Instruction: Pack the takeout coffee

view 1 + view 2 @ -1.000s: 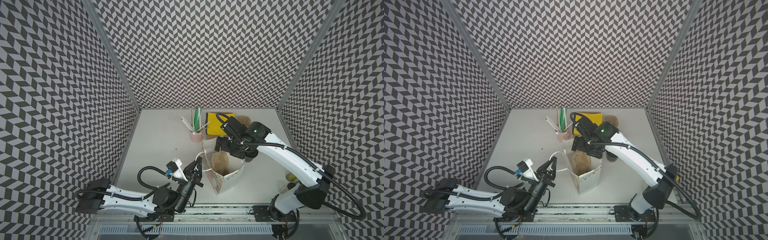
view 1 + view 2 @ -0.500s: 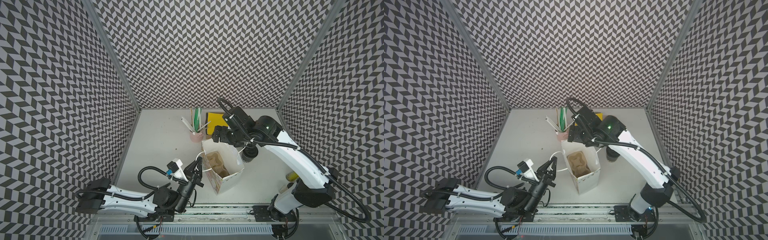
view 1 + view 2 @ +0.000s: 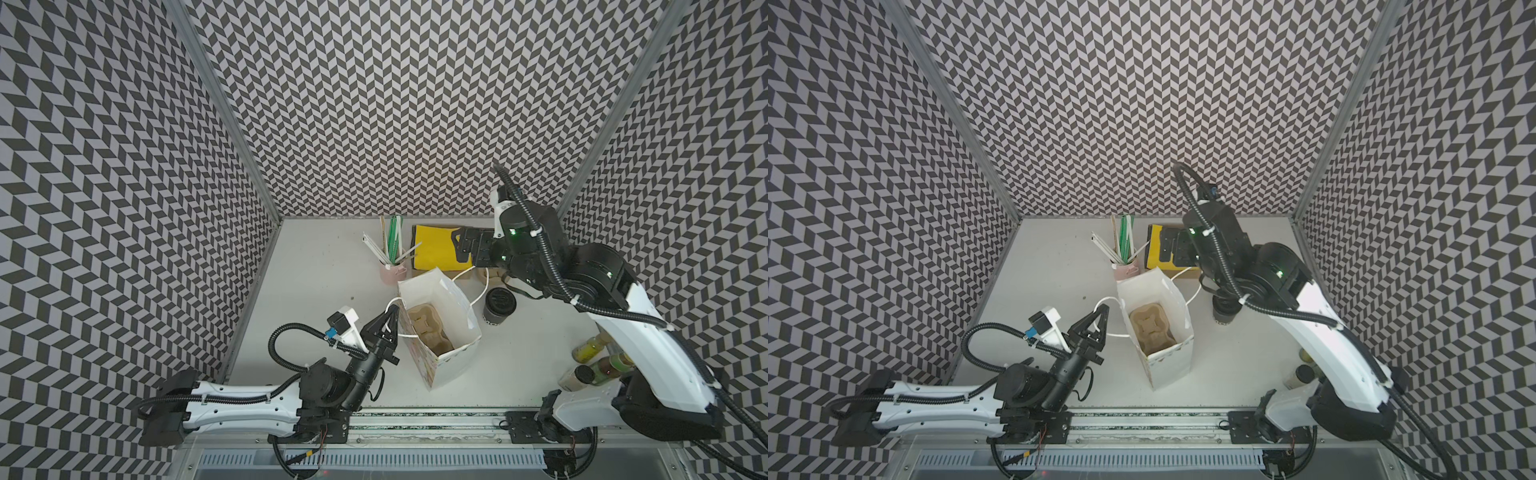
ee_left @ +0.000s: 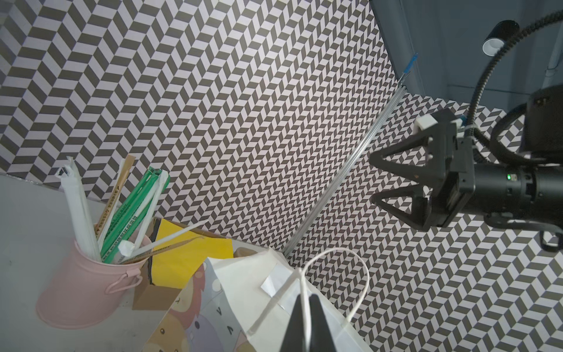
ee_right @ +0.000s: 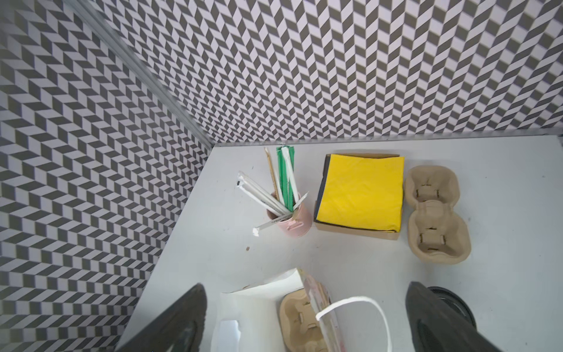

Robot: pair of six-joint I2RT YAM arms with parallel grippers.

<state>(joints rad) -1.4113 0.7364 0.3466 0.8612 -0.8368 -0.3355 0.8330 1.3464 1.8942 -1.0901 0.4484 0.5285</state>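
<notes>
The takeout coffee [image 3: 500, 305] stands lidded on the table, just beside the white paper bag [image 3: 451, 305] and outside it. The bag holds a brown pulp cup carrier [image 3: 426, 330]. The left gripper [image 3: 393, 316] pinches the bag's handle [image 4: 335, 249]. The right gripper [image 3: 458, 248] hovers over the yellow napkins [image 3: 432, 249], jaws wide apart and empty. A pink cup [image 3: 390, 272] holds straws.

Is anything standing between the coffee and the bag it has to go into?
Nothing stands on the table between the coffee and the bag. The bag's loose handle arches out toward the coffee over that side's rim, so it could catch on the way in.
</notes>
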